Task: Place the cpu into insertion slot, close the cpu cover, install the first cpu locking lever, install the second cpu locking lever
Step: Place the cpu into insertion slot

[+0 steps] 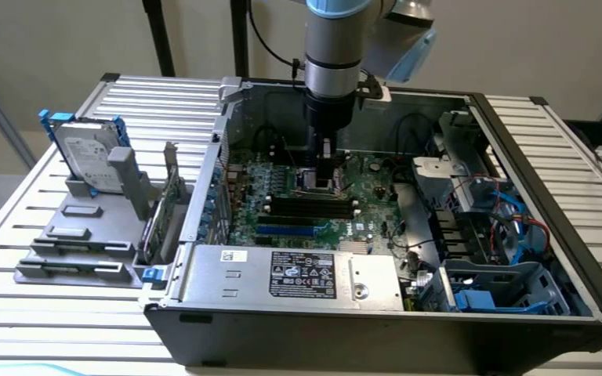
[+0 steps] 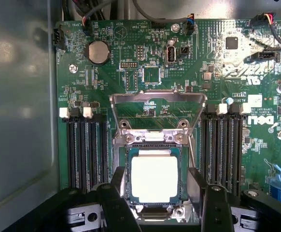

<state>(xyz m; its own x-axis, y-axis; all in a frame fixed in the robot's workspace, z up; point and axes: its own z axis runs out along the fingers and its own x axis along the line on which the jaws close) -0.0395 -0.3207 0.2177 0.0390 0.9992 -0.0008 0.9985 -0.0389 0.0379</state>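
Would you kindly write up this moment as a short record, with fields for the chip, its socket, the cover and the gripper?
cpu: lying flat in the insertion slot
cpu cover: swung up and open, not over the chip
gripper: directly over the socket, holding nothing
fingers: open, one on each side of the cpu
setting: motherboard inside an open computer case
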